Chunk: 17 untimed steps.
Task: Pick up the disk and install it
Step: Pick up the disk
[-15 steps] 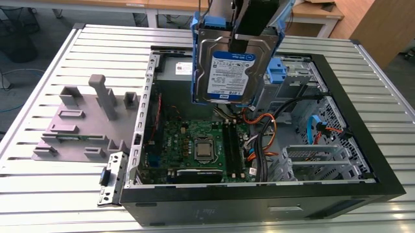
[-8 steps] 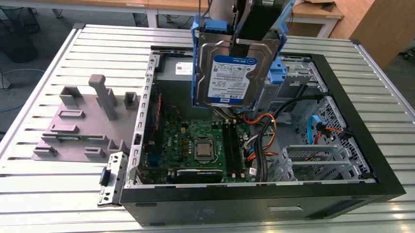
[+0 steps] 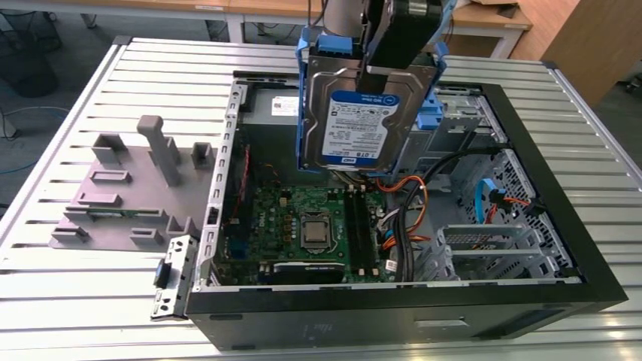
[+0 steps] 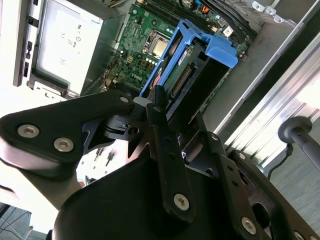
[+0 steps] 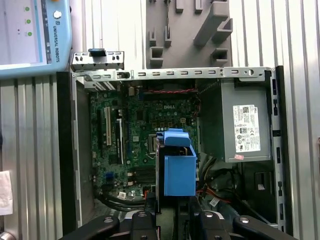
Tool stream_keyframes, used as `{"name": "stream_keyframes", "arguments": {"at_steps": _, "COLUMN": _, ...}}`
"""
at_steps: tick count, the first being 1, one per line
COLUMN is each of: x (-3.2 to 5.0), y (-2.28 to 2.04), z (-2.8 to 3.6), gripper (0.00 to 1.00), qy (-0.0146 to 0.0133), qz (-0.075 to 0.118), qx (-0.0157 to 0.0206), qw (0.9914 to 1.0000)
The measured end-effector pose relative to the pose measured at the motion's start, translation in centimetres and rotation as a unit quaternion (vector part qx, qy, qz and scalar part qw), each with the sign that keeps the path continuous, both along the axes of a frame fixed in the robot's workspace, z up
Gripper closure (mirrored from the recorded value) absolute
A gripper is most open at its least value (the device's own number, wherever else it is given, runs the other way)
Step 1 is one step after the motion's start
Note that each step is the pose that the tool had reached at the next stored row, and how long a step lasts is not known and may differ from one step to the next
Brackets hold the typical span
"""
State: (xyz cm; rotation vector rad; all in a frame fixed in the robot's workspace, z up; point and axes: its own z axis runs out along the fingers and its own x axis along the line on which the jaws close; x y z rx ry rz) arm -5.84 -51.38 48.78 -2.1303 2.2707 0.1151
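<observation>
Gripper (image 3: 393, 69) clamped on disk (image 3: 359, 124), upper centre of exterior view. Disk hangs upright, label toward camera, above open case (image 3: 401, 320). Risks: hold seems near top edge only, so slip would drop it onto motherboard (image 3: 301, 218); blue rails could snag cables (image 3: 407, 192).

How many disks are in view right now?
1. The disk hangs label-out in the gripper, above the motherboard in the open case. Others may sit hidden in the drive bays at the exterior view's right.
</observation>
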Motion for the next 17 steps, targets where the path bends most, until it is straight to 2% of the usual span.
{"name": "stream_keyframes", "arguments": {"at_steps": 10, "x": 0.00, "y": -0.06, "z": 0.00, "gripper": 0.65, "qy": 0.0000, "qz": 0.000, "qx": 0.0001, "qw": 1.00000}}
{"name": "stream_keyframes", "arguments": {"at_steps": 13, "x": 0.01, "y": -0.35, "z": 0.00, "gripper": 0.65, "qy": 0.0000, "qz": 0.000, "qx": 0.0000, "qw": 1.00000}}
{"name": "stream_keyframes", "arguments": {"at_steps": 17, "x": 0.01, "y": -0.98, "z": -0.02, "gripper": 0.65, "qy": 0.0000, "qz": 0.000, "qx": 0.0001, "qw": 1.00000}}
